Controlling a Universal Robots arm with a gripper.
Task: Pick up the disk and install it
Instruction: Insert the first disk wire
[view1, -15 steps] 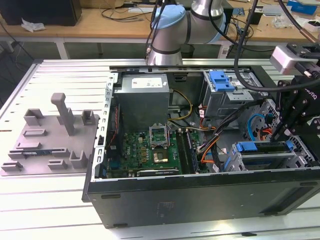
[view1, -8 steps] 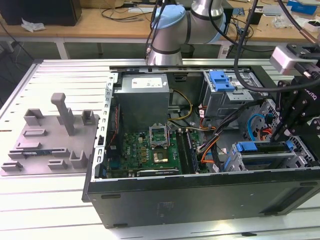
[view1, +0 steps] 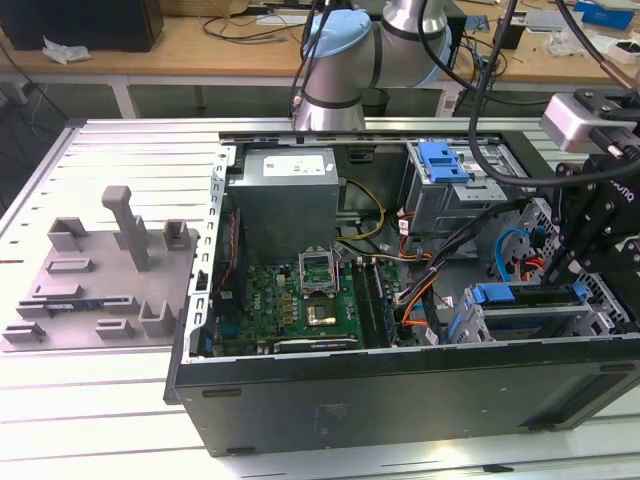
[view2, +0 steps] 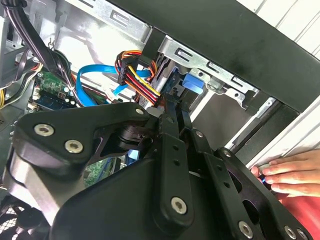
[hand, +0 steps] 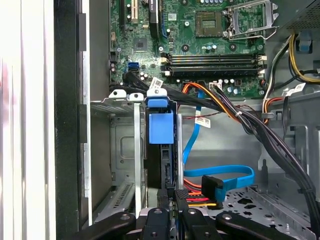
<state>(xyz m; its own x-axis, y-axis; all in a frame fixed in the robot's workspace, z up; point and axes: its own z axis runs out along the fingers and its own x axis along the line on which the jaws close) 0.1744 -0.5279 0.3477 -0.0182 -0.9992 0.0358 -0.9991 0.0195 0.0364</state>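
Table (view1: 100, 420) with an open PC case (view1: 400, 400) lying on it. Pincer (hand: 172, 196) is clenched on the disk (hand: 161, 129), which sits edge-up in the drive bay at the exterior view's right. Someone's hand (view2: 285, 172) rests just outside.

On the table (view1: 100, 440), a fixture tray (view1: 100, 290) lies at the exterior view's left of the computer case (view1: 400, 400); inside it — motherboard (view1: 300, 310) before power supply (view1: 285, 195); the disk (view1: 510, 293) at that view's right.
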